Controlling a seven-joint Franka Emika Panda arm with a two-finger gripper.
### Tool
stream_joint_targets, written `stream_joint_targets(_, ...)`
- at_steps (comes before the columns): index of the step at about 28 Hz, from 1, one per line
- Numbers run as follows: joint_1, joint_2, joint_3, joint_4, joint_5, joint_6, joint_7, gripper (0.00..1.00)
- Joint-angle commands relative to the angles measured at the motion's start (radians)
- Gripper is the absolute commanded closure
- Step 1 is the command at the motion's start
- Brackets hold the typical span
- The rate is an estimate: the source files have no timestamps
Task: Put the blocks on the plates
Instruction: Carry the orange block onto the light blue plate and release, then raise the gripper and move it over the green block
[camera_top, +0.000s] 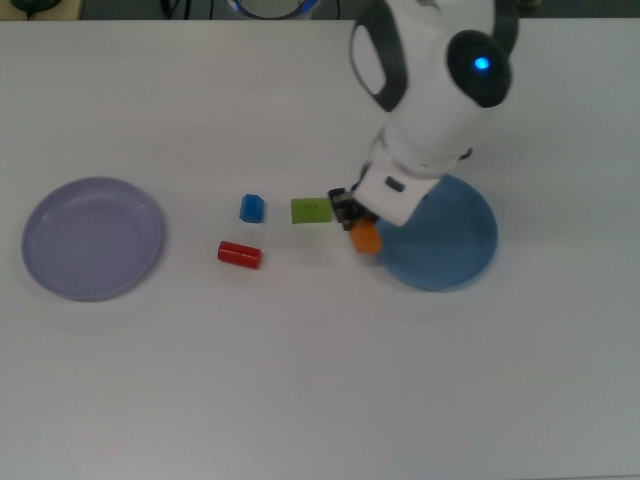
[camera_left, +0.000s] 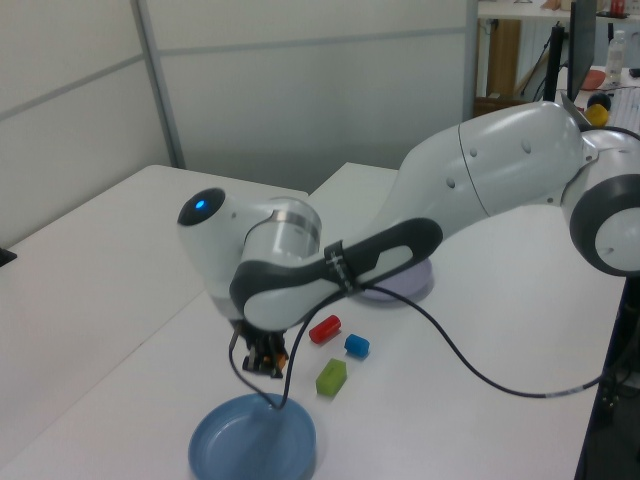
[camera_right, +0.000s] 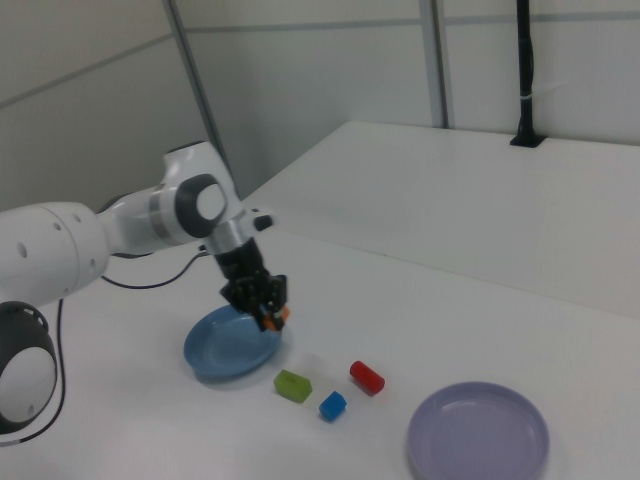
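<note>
An orange rectangular block (camera_top: 366, 238) is held clamped by the gripper (camera_top: 358, 226) over the round light-blue plate's (camera_top: 455, 262) rim, right of centre; nothing is seen inside.

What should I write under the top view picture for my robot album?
Robot claw carries the orange block to the blue plate; green, blue and red blocks wait.

gripper (camera_top: 358, 228) clamping orange block (camera_top: 366, 238) at blue plate's (camera_top: 455, 262) rim, green block (camera_top: 311, 211) beside
</note>
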Motion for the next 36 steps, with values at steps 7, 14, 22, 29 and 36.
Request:
stream_joint_targets(7,0.055,0.031,-0.010,-0.019,0.013,0.070,0.030,0.98)
stream_joint_targets(14,0.083,0.074,-0.010,-0.022,0.007,0.124,0.030,0.97)
stream_joint_targets(22,0.112,0.071,-0.010,-0.020,0.011,0.108,0.038,0.00)
stream_joint_targets(29,0.103,0.024,-0.024,-0.016,0.014,0.072,0.038,0.00)
stream_joint_targets(36,0.029,-0.025,-0.029,-0.014,0.014,-0.042,0.036,0.00)
